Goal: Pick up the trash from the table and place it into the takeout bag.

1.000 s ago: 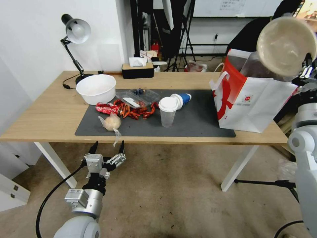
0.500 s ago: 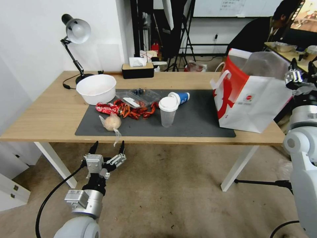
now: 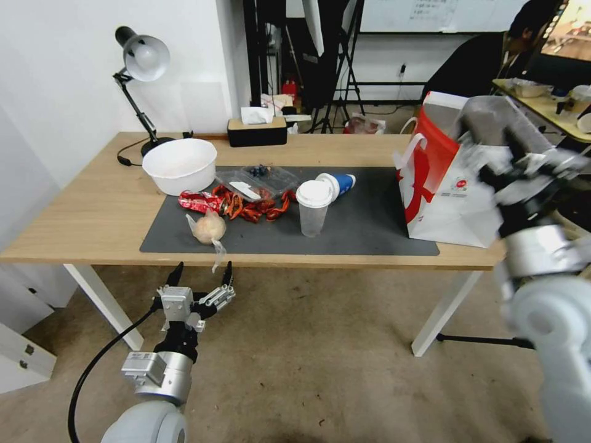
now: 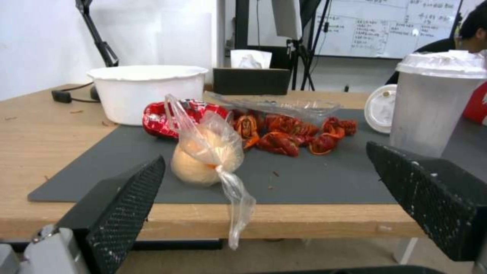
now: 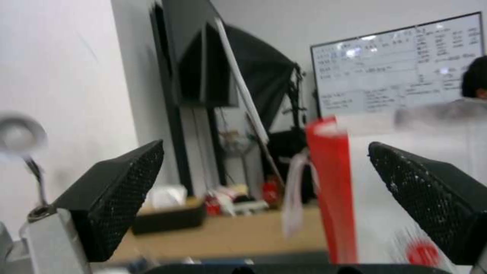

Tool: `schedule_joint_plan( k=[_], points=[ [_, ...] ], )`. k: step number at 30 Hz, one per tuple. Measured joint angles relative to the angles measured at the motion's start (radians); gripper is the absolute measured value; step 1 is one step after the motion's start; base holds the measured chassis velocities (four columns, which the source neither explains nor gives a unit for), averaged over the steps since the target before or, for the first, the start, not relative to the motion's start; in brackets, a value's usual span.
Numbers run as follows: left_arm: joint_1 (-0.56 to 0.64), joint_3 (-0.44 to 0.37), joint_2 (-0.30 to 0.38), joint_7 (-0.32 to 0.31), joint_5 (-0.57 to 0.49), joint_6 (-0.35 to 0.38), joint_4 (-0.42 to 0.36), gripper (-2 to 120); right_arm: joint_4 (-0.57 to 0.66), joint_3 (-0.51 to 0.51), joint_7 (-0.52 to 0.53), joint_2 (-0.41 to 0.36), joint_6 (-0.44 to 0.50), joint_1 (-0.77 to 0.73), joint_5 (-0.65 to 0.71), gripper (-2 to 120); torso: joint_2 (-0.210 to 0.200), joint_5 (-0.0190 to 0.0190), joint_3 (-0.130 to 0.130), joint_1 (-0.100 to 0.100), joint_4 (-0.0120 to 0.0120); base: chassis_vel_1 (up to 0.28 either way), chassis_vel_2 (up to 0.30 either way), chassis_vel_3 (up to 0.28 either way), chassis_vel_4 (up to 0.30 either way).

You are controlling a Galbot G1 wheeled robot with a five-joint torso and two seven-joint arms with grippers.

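On the table [image 3: 92, 209], trash lies on the dark mat [image 3: 369, 227]: a clear lidded cup [image 3: 313, 209] upright, a blue paper cup [image 3: 337, 183] on its side, red scraps [image 3: 252, 208], a crushed red can [image 3: 196, 201] and a knotted clear bag [image 3: 209, 229] at the front edge. The takeout bag [image 3: 449, 197] stands at the table's right end. My left gripper [image 3: 200, 277] is held open in front of the front edge, facing the knotted bag [image 4: 205, 156]. My right gripper [image 3: 530, 165], blurred, is in front of the takeout bag's right side, open and empty [image 5: 266, 144].
A white bowl [image 3: 179, 165] and a clear plastic tray [image 3: 261, 178] sit at the mat's back left. A desk lamp [image 3: 143, 58] and a black tissue box [image 3: 257, 130] stand along the far edge. Tripods and another desk are behind; bare floor lies in front.
One second ago my right gripper held a beige bowl high over the takeout bag. The bowl is gone from it now, and the arm has swung down and left. The left arm is still.
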Motion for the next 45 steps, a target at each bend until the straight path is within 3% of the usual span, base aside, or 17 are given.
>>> schedule_joint_plan(
  k=[7,17,36,45],
  points=[
    [-0.002,0.000,0.000,-0.001,-0.002,-0.006,0.009,99,-0.078,-0.077,0.085,0.033,0.080,-0.140,-0.219,100,0.000,-0.0001,0.000,0.000,-0.0001,0.000,0.000,0.000,0.000],
    [-0.004,-0.001,0.000,-0.001,-0.002,-0.009,0.013,99,-0.135,-0.146,0.108,0.071,0.157,-0.224,-0.280,100,0.000,-0.0001,0.000,0.000,-0.0001,0.000,0.000,0.000,0.000],
    [-0.008,-0.007,0.000,-0.004,-0.003,-0.014,0.025,99,-0.137,-0.211,0.113,0.052,0.116,-0.159,-0.236,100,0.000,0.0000,0.000,0.000,-0.0002,0.000,0.000,0.000,0.000],
    [-0.011,-0.015,0.000,-0.006,-0.003,-0.014,0.032,99,-0.214,-0.340,-0.018,-0.041,0.063,0.013,-0.095,100,0.000,0.0000,0.000,0.000,0.0000,0.000,0.000,0.000,0.000]
  ],
)
